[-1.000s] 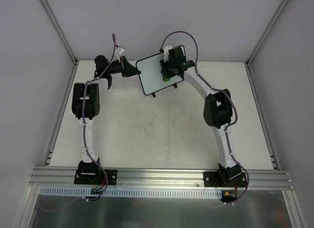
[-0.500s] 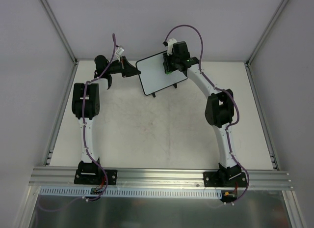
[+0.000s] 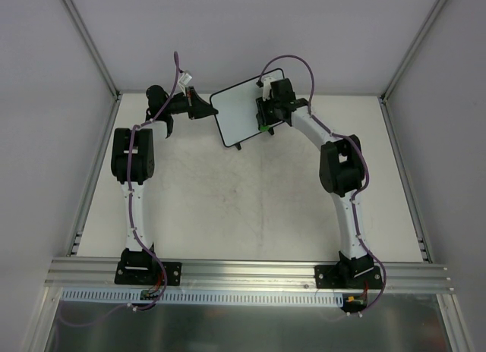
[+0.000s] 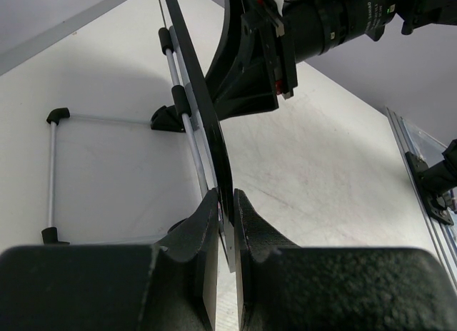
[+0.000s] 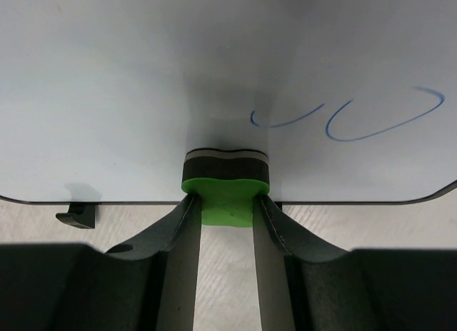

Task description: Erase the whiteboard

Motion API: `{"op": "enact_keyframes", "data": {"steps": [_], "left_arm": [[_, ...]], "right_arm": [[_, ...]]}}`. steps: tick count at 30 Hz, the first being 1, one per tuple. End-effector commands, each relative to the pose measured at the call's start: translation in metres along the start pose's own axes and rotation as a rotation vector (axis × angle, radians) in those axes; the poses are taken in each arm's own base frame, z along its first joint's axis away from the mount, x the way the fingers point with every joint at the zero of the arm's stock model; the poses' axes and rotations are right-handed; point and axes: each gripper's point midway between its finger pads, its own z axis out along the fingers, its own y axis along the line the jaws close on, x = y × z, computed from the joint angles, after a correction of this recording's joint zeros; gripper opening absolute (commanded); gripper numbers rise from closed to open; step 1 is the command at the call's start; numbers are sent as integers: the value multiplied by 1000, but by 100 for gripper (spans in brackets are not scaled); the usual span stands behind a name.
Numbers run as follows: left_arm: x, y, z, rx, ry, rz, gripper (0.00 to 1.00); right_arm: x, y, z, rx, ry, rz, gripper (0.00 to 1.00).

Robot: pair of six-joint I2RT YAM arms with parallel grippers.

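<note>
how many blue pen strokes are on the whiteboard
2, both on the whiteboard right of the green eraser: a short curve, then a longer hook further right. Others may sit outside this view.

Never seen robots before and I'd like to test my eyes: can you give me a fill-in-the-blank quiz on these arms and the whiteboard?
1. The left claw is clamped on the whiteboard, while the right claw is shut on a green ____.
2. The pen marks not yet wiped are coloured ____.
3. In the right wrist view, those marks lie to the ____ of the right claw.

Missing words: eraser; blue; right.
</note>
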Motion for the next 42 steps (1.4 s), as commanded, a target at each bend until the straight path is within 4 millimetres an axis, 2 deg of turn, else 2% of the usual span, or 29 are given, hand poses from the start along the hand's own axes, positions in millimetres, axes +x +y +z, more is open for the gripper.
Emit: {"op": "enact_keyframes", "data": {"steps": [1, 6, 14, 18, 22, 25, 30, 34, 39, 42], "left_arm": [[5, -33, 5, 143, 97, 80, 0], [4, -34, 5, 145, 99, 81, 0], [4, -34, 4, 146, 100, 80, 0], [4, -34, 5, 147, 101, 78, 0], [5, -34, 5, 147, 101, 78, 0], [6, -33, 5, 148, 103, 74, 0], [5, -34, 5, 150, 103, 78, 0], [4, -34, 5, 151, 104, 77, 0], [4, -35, 5, 151, 104, 80, 0], [4, -35, 5, 151, 104, 78, 0]], "right_arm": [[1, 7, 3, -26, -14, 17, 0], [-17, 2, -5, -4, -58, 9, 0], [-76, -14, -31, 48, -195, 6, 0], [-99, -20, -40, 56, -262, 0, 0], [-119, -25, -49, 70, -317, -10, 0], [-126, -30, -53, 78, -340, -14, 0], [-121, -33, -50, 70, -327, -13, 0], [-102, -34, -41, 56, -281, -3, 0], [-58, -26, -19, 9, -179, 35, 0], [-39, -23, -8, -12, -137, 65, 0]]}}
